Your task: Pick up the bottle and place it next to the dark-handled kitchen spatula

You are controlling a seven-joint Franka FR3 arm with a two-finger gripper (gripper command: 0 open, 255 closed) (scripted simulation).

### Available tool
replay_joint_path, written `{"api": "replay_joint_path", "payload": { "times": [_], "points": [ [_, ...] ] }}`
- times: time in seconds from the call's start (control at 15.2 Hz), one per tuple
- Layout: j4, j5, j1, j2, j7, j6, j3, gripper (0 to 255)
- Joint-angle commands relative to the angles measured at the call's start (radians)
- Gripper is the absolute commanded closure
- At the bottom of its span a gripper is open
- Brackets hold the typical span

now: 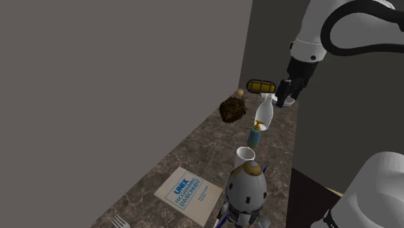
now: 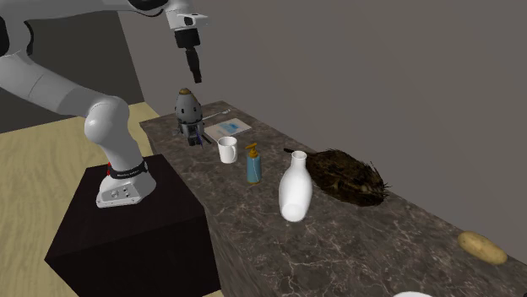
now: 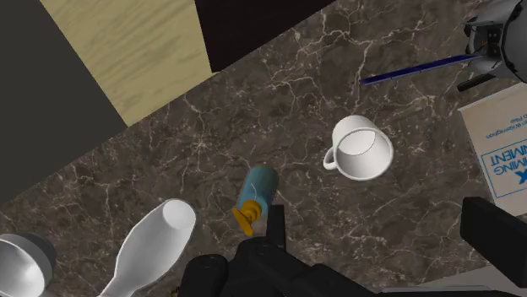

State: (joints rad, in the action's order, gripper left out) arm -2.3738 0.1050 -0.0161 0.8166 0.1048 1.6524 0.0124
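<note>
The tool (image 2: 196, 72) hangs high above the table (image 2: 355, 245), its two fingers spread wide with nothing between them, so the whole grasp is not yet begun. The blue bottle (image 3: 256, 192) with the orange pump stands upright on the table, between the white mug (image 3: 361, 148) and the tall white vase (image 3: 152, 245) and near both. That crowding is the main hazard, I judge: a descent a little off line could catch the vase's neck and topple it, or nudge the mug. In the wrist view the bottle sits beside one finger rather than between the pair, so a straight drop would likely land a fingertip on the pump (a narrow top, easy to glance off). The bottle is slim, and a clasp taken too high could tip it or let it swing. The vase might also be taken for the bottle, since it has a bottle's shape. The drop spot looks tight: the dark-handled spatula (image 3: 414, 69) lies at the foot of a grey rocket-shaped model (image 3: 498, 34), with a printed booklet (image 3: 507, 152) near. Of the spatula the thin handle is plain, but its blade is hidden by the model or cut off at the edge; I cannot tell which.
</note>
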Motion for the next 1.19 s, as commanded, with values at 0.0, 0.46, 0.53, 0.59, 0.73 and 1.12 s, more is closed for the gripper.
{"api": "replay_joint_path", "payload": {
  "times": [0.0, 0.46, 0.53, 0.59, 0.73, 1.12],
  "points": [
    [0.000, 0.000, 0.000, 0.000, 0.000, 0.000, 0.000, 0],
    [0.040, 0.057, -0.038, -0.160, -0.139, 0.127, -0.145, 0],
    [0.051, 0.061, -0.042, -0.187, -0.159, 0.144, -0.165, 0],
    [0.064, 0.065, -0.045, -0.215, -0.179, 0.161, -0.185, 0],
    [0.092, 0.068, -0.050, -0.273, -0.220, 0.193, -0.224, 0],
    [0.206, 0.044, -0.058, -0.468, -0.351, 0.274, -0.339, 0]
  ]
}}
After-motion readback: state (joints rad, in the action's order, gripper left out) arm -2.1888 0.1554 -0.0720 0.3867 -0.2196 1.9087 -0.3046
